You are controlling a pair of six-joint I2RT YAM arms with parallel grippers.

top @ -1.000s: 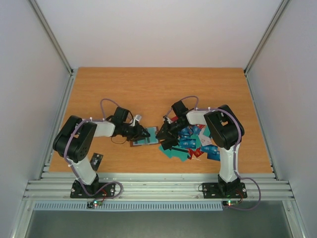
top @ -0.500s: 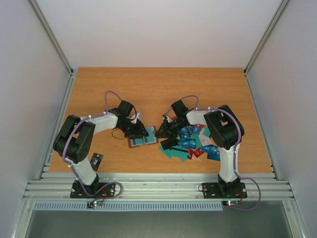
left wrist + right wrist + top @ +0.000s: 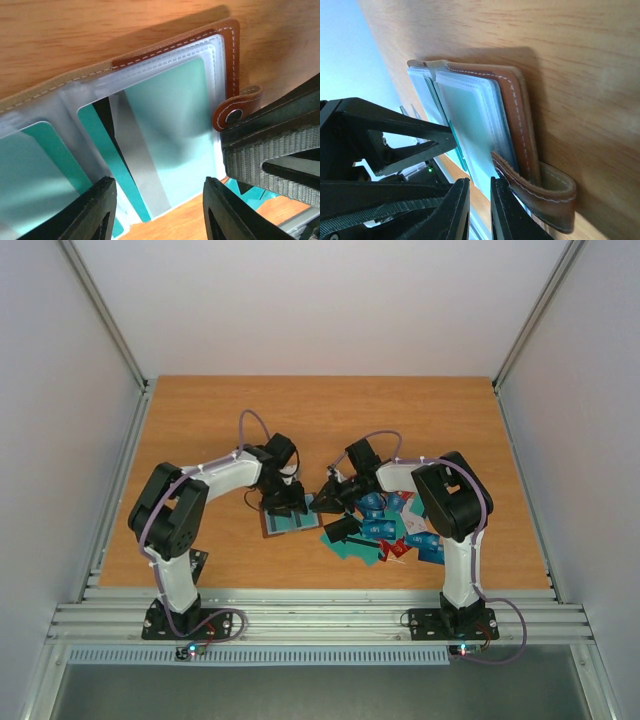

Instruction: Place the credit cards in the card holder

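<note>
Top external view: the left arm has swung round since a second ago. Its forearm then lay low, reaching in from the left. Now the elbow is raised and the wrist has moved farther out, so the left gripper (image 3: pixel 284 502) points down onto the card holder (image 3: pixel 290 523) from the far side. Its jaws have widened meanwhile and stand apart with nothing between them, just above the open holder. The right arm has not shifted. The right gripper (image 3: pixel 324 502) sits at the holder's right edge with its jaws almost together. In the right wrist view the edge of the clear sleeves (image 3: pixel 470 120) runs into that narrow slot, so it looks clamped on the holder (how firmly I cannot tell).

The holder lies opened out on the table between the two grippers, just left of the heap of credit cards (image 3: pixel 395 530). It is brown leather with paler stitching, a strap with a snap tab (image 3: pixel 232 114) and a stack of clear sleeves. A teal card (image 3: pixel 165 125) with a grey stripe sits in the nearest sleeve, and another teal one is in the sleeve to its left. The loose cards overlap in teal, blue, red and white.

The table (image 3: pixel 300 410) is orange-brown wood grain, enclosed by plain white walls (image 3: pixel 320 300), with aluminium rails (image 3: pixel 320 620) along the near edge where the bases are bolted
</note>
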